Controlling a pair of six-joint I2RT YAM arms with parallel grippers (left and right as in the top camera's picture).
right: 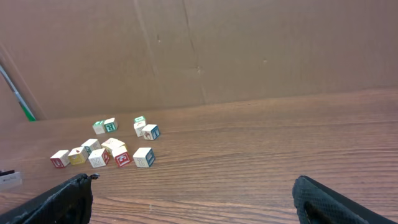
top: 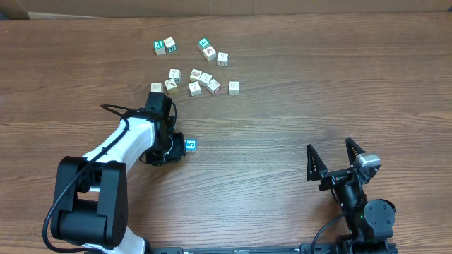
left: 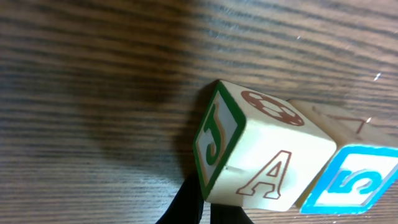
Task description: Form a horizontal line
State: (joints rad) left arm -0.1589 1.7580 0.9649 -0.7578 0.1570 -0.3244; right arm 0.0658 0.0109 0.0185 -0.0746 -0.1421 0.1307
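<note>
The brown wood-grain worktop [top: 296, 120] carried a loose scatter of small picture cubes [top: 205, 77] near its far edge, with a green-faced cube [top: 159, 47] at the scatter's left end. Well apart, nearer the middle, a blue-faced "5" cube [top: 189, 145] lay just beside a whitish cube [left: 261, 155] lettered J and A.

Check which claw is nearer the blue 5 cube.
Left. The left claw sits right beside the blue 5 cube; the right claw stands far off, across the table.
</note>
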